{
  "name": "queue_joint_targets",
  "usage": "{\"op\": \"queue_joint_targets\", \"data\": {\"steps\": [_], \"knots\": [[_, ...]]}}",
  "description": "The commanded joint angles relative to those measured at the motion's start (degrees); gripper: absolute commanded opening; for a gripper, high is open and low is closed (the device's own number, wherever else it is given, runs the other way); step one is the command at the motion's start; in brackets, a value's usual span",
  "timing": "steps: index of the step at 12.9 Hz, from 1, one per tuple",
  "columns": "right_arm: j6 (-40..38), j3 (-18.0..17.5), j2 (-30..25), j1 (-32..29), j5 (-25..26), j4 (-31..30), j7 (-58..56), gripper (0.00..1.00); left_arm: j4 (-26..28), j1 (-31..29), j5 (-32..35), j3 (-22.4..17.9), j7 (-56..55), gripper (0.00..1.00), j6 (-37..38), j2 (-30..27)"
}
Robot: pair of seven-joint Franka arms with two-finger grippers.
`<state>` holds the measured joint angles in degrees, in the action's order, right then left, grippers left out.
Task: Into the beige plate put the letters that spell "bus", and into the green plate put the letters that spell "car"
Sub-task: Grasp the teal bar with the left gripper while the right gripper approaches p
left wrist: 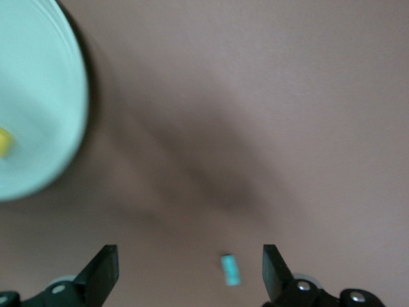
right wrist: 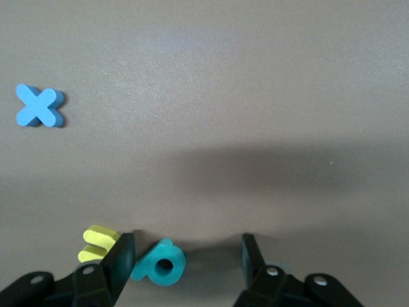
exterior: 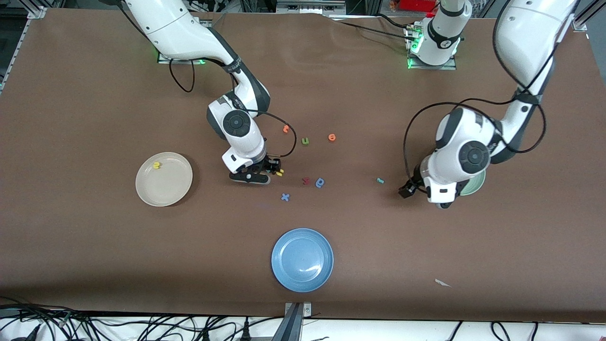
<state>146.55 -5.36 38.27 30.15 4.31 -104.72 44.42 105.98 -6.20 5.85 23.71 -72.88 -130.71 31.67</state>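
Yellow s [right wrist: 98, 244] crowding teal b [right wrist: 161, 262] (touching?)

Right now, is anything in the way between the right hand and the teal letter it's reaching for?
Nothing visible. The teal b lies between the open fingers of the right hand; a yellow s sits just outside one finger. The left hand hangs open over the teal r beside the green plate.

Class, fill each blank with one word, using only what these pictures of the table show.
1. The beige plate holds one ___ letter.
2. The plate nearest the front camera is ___.
3. The right gripper stands open around a foam letter coloured ___.
4. The left gripper, open, hangs over a small teal piece beside the ___ plate.

Missing words: yellow, blue, teal, green.
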Motion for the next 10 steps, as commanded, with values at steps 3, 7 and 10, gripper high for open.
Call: {"op": "queue_joint_targets", "data": {"steps": [3, 7, 10], "knots": [[0.1, 0.3, 0.3, 0.7, 1.5, -0.7, 1.6, 0.75, -1.7, 3.0, 3.0, -0.8, -18.2, 0.93, -4.0, 3.8], [0.3, 0.3, 0.6, 0.9, 2.1, -0.7, 3.8, 0.65, -1.7, 4.8, 8.3, -0.7, -25.7, 0.86, -5.9, 7.3], [0.3, 0.2, 0.7, 1.1, 2.1, -0.8, 4.0, 0.58, -1.7, 5.2, 8.2, -0.7, -25.8, 0.83, -5.9, 7.7]]}}
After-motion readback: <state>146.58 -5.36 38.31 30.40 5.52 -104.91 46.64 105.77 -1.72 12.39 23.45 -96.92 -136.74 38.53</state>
